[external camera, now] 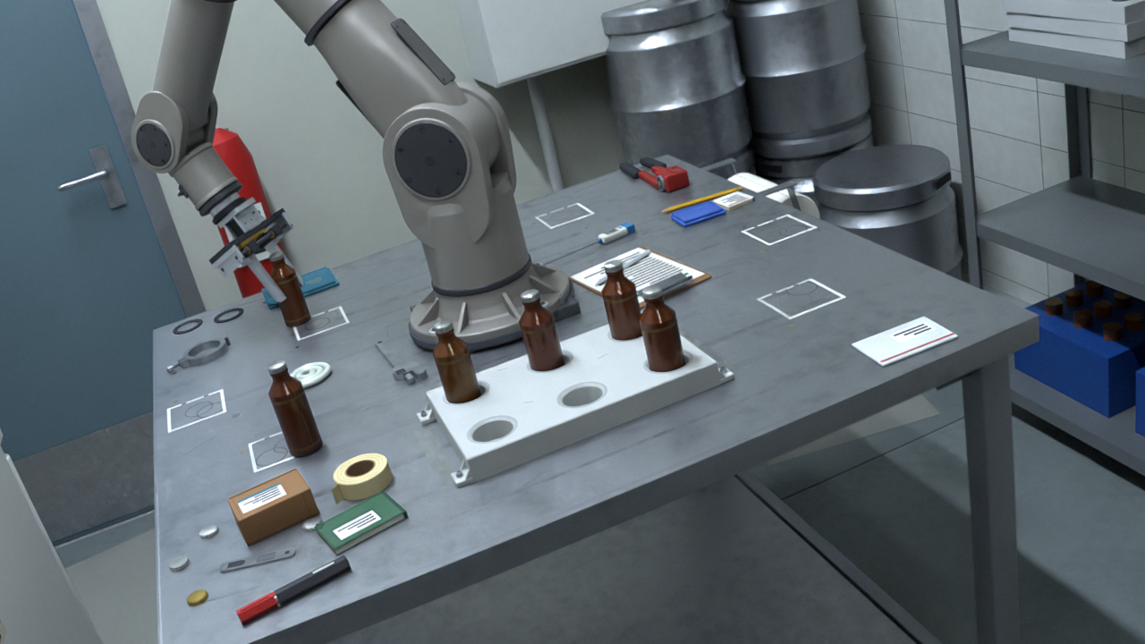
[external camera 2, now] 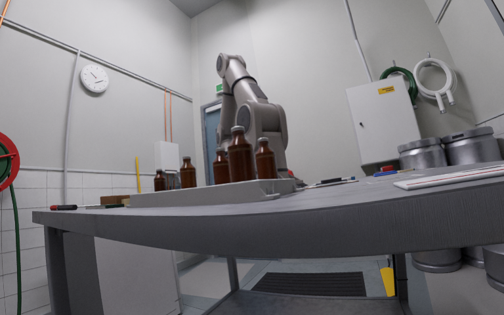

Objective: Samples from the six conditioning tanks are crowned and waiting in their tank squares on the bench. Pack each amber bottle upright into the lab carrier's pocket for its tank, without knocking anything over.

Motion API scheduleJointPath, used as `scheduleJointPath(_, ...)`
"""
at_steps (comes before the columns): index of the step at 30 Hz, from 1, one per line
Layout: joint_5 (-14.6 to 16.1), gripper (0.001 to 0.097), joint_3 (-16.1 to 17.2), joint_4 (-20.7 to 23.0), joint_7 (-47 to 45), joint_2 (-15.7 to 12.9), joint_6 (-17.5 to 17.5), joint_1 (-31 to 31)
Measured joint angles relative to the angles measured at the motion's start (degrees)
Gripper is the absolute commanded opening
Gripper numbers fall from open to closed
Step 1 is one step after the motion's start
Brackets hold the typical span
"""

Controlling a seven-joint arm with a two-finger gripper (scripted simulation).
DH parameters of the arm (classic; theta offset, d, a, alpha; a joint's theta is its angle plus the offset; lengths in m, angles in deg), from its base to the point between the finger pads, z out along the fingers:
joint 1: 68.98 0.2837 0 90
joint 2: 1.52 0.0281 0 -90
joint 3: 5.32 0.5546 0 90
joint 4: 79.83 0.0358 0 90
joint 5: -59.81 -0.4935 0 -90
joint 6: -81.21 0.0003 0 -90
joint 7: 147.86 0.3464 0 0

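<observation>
An amber bottle (external camera: 288, 290) with a silver crown stands upright on a white-outlined tank square (external camera: 320, 322) at the bench's far left, and its neck is gripped by my gripper (external camera: 260, 256), which comes down at a slant. A second loose amber bottle (external camera: 294, 410) stands upright on another square nearer the front left. The white lab carrier (external camera: 576, 394) lies mid-bench with four amber bottles (external camera: 541, 332) upright in its pockets. Its two front pockets (external camera: 582, 395) are open holes. In the second side camera my gripper is hidden behind the bottles (external camera 2: 241, 154).
Behind the carrier stands the arm's base (external camera: 480, 296), with a clipboard (external camera: 640, 272) to its right. A tape roll (external camera: 362, 476), a brown box (external camera: 272, 505), a green book and a red marker lie at the front left. Rings and a clamp (external camera: 200, 352) lie near the left edge.
</observation>
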Motion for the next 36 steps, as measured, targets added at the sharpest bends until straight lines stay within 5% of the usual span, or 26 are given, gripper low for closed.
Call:
scheduleJointPath(21, 0.0, 0.0015, 0.0, 0.0, 0.0, 0.0, 0.0, 0.0)
scheduleJointPath(36, 0.0, 0.0015, 0.0, 0.1, 0.1, 0.6, -0.8, 0.1)
